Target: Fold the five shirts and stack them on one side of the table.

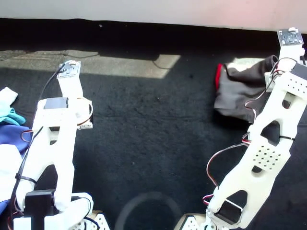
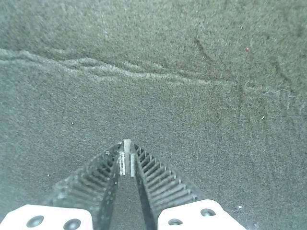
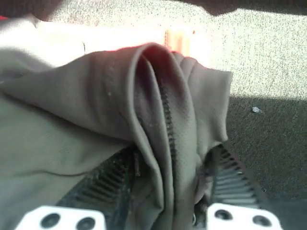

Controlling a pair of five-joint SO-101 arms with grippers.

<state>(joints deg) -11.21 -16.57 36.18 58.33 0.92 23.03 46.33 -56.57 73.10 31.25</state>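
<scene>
Right, quick pass: the black table cover (image 1: 158,139) spans the whole frame. At upper right of the high view the grey shirt (image 1: 240,93) lies bunched, red trim showing. At the left edge sits the shirt pile (image 1: 10,129) of white, teal and blue. Over there the right gripper (image 3: 168,167) is part-spread, opening around a thick fold of the grey shirt. Mid-left, the left gripper (image 2: 125,160) is fully closed and empty, tips meeting over bare cover.

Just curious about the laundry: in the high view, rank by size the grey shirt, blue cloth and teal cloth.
Largest: crumpled grey shirt with red trim.
Then bunched blue cloth, though the picture's edge cuts it off.
Smallest: teal cloth.
</scene>
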